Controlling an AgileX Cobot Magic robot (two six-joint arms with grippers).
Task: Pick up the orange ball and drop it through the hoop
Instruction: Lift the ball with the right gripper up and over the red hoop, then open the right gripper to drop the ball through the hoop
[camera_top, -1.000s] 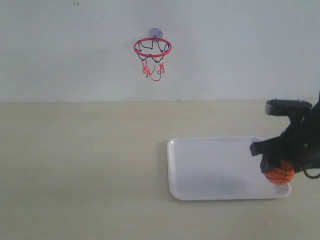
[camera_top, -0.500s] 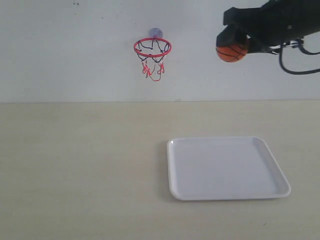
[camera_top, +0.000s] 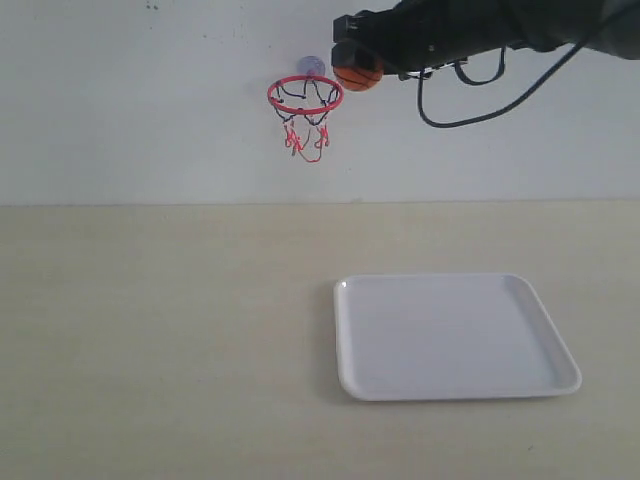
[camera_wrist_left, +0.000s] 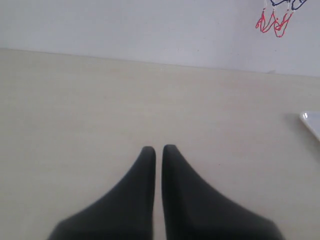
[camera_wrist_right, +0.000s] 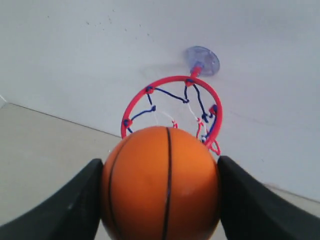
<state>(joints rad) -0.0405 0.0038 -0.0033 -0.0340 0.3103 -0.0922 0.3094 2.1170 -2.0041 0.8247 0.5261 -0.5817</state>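
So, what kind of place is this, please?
Probably a robot test bench: a bare beige table, a plain white wall with a toy hoop stuck on it, and the right gripper holding the orange ball.

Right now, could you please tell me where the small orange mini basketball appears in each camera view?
Exterior view: small orange mini basketball near the top, in the right pincer, just right of the red-ringed toy hoop.
Left wrist view: absent; only the hoop's net tips show.
Right wrist view: foreground, between black fingers, before the hoop.
Shared landmark: the hoop.
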